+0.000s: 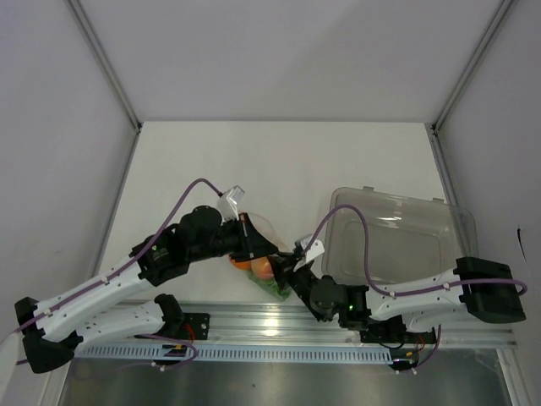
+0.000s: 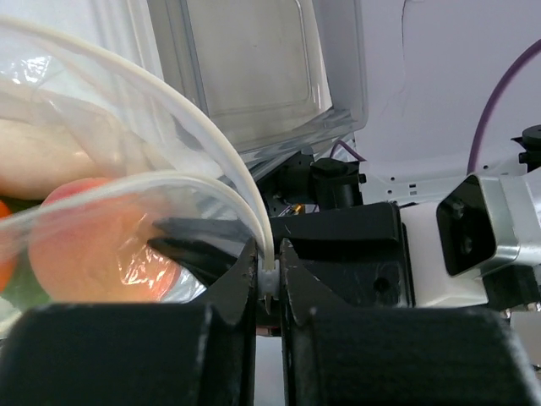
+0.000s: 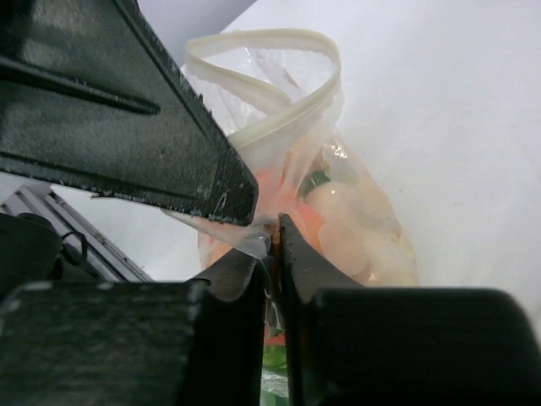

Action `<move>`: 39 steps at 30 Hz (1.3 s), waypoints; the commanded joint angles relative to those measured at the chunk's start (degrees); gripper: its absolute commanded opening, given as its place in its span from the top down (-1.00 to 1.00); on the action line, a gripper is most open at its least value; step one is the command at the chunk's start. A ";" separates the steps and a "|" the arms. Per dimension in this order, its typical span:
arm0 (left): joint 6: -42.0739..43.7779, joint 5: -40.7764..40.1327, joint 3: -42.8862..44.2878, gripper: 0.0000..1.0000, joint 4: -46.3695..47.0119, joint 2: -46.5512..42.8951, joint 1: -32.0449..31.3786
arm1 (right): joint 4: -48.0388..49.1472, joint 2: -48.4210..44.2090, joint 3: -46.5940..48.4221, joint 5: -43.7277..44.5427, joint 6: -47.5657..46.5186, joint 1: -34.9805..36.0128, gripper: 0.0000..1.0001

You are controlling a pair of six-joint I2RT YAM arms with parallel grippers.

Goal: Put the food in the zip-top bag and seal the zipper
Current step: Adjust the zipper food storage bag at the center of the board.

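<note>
**A:** Where is it, and which way does it lie?

**B:** The small clear crinkly zip-top bag (image 1: 267, 237) is close to the near edge of the white table (image 1: 254, 161), between the two arms. From above, its long axis runs on a slant. The filled end is near and to the right, by the metal rail (image 1: 279, 321), and the mouth is farther off and to the left.

**A:** Is the mouth closed?

**B:** No. The thin whitish zipper strip (image 3: 270, 80) bows into an open loop, its two sides apart. The wrist views do not show whether the bag rests on the table or hangs.

**A:** What is inside?

**B:** There is a round reddish-orange fruit (image 2: 101, 245), a pale egg-like piece (image 2: 42, 156), and green leafy lettuce (image 1: 275, 288) at the nearest corner.

**A:** And the fingers?

**B:** The left gripper (image 2: 267, 275) has its fingers pinched almost together, with the end of the zipper strip, where its two sides meet, clamped between the tips. The right gripper (image 3: 275, 241) is drawn in just as tight, nipping the plastic film lower down the bag, beside the fruit. The two grippers are very near each other.

**A:** What room is there?

**B:** The rigid clear rectangular tray (image 1: 397, 245) stands near on the right, apart from the bag. The rail bounds the near side. The table lies open to the far side and the left, up to the walls.
</note>
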 commanded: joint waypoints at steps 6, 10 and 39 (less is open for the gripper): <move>1.07 0.62 0.78 0.18 0.19 -2.06 0.40 | 0.24 -5.70 -1.50 -9.61 -0.79 -4.87 1.00; 9.77 -6.21 5.87 -0.26 -7.97 -2.67 0.66 | -4.51 -9.12 -1.41 -17.33 0.08 -7.16 1.00; 49.86 16.24 -2.04 -0.99 15.47 -10.87 -1.27 | -30.62 -25.56 2.28 -68.40 7.03 -24.12 1.00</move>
